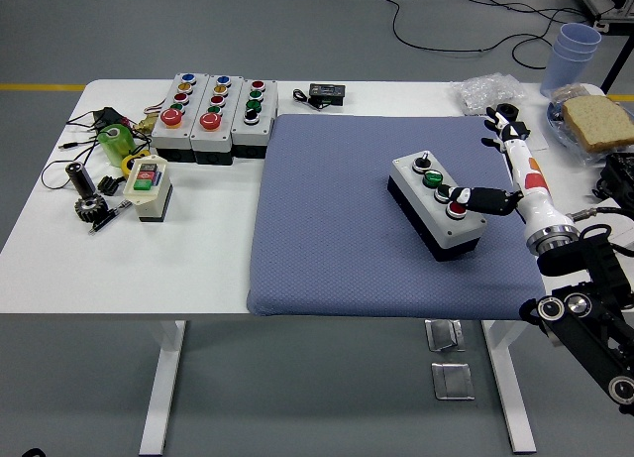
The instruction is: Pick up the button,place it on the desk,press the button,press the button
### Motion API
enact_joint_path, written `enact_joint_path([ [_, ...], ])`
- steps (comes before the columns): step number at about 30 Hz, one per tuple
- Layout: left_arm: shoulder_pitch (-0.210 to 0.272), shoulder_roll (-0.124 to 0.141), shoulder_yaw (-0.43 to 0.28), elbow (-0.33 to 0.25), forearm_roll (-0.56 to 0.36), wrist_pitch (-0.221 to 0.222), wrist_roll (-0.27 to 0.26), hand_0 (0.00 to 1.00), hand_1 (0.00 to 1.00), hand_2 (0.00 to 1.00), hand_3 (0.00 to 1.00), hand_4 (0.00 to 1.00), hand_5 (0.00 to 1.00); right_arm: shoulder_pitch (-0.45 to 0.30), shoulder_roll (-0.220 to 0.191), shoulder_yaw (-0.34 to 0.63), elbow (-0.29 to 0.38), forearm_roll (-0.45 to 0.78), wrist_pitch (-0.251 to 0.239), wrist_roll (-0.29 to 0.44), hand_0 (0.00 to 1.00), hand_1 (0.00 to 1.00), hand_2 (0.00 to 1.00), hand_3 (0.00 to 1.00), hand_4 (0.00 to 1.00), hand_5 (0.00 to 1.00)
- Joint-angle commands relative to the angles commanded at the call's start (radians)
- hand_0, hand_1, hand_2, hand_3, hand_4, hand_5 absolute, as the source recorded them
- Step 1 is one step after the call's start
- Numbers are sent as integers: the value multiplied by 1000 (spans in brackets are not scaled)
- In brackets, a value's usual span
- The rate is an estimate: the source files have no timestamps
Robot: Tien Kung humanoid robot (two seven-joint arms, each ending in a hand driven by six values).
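A grey button box (437,203) with a black base lies on the blue mat (337,229), carrying a black selector knob, a green button (433,178) and a red button (457,210). My right hand (466,196) reaches in from the right over the box. One black finger (459,194) lies across the top, its tip between the green and red buttons; the other fingers (503,123) point away toward the back. The left arm is not seen.
Three more button boxes (212,115) stand at the back left, next to a small beige switch box (147,185), a gear, a green item and cables. At the back right are blue cups (575,51), a plastic bag and bread (598,121).
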Motion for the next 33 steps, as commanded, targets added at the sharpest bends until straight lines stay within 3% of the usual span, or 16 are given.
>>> enact_joint_path([
  [5, -1, 0, 1, 0, -3, -1, 0, 651, 635, 633, 551, 325, 858, 31, 24, -34, -34, -27, 5, -44, 981, 888, 984, 998, 998, 92],
  [15, -1, 1, -1, 0, -5, -2, 1, 651, 635, 633, 550, 324, 857, 117, 102, -60, -175, -181, 35, -162, 998, 920, 998, 998, 998, 98],
  [25, -2, 2, 0, 0, -5, -3, 2, 651, 635, 633, 552, 324, 857, 150, 130, -67, -225, -220, 94, -299, 997, 925, 998, 998, 998, 106],
  [33, 2, 1, -3, 0, 0, -5, 2, 651, 635, 633, 552, 324, 855, 174, 124, -77, -235, -238, 137, -401, 965, 917, 998, 998, 998, 123],
])
